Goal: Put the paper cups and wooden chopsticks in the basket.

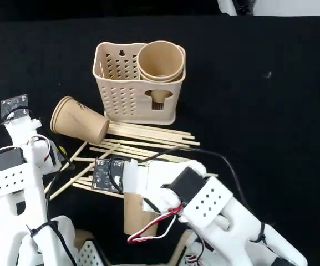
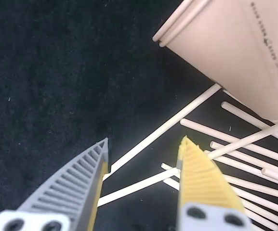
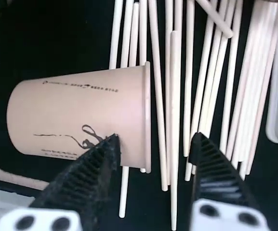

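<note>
**Both grippers open, three cups and the chopsticks out on the table**

On the black table (image 1: 270, 144) the basket (image 1: 118, 91) is seen standing upright. A stack of cups (image 1: 161, 55) is already lodged inside it at one end.

Just beside the basket, a loose stack of two cups is laid on its side. The chopsticks (image 1: 148, 141) are scattered flat in a loose fan in front of the basket, between it and the two arms. A few are crossed over the rest, and some run up close to that loose stack.

A single cup (image 1: 133, 213) is found on its side too, partly hidden under the right arm. Its rim end is laid over a few of the chopsticks.

Over to the left gripper (image 2: 144, 140): it is held wide open, one grey finger and one yellow, and nothing is gripped. It is hung over the edge of the chopstick pile. Two chopsticks are seen running through the gap between the fingertips, and the loose stack is near, just beyond them.

The right gripper (image 3: 155, 138) is spread open as well, with nothing clasped. One black fingertip is placed over the wall of the single cup near its rim, the other over the chopsticks beside it. Whether the cup is touched cannot be told.
</note>
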Controlling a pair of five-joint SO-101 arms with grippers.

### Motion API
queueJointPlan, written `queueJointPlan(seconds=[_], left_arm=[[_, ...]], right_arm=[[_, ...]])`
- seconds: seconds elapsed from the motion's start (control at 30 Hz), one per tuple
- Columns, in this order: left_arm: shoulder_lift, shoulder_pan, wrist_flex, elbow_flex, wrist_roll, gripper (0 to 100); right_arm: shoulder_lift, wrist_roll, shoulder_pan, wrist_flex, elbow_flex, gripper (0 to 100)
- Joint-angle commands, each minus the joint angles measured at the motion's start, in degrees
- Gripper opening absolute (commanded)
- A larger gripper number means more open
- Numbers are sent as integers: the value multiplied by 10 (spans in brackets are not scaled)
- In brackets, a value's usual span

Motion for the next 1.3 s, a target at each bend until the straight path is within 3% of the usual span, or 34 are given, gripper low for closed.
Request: queueJointPlan(seconds=[0.0,0.3,0.67,0.73,0.83,0.97,1.27], left_arm=[[-11,-5,-8,-29,0,234],[-11,-5,-8,-29,0,233],[-11,-5,-8,-29,1,233],[-11,-5,-8,-29,1,232],[-11,-5,-8,-29,1,231],[-11,-5,-8,-29,2,231],[-11,-5,-8,-30,2,231]], right_arm=[[-15,-6,-7,-10,1,247],[-15,55,-7,-11,36,188],[-15,58,-9,-10,63,186],[-15,58,-9,-10,64,152],[-15,58,-9,-13,58,9],[-15,57,-7,-9,55,10],[-16,54,-9,143,-127,11]])
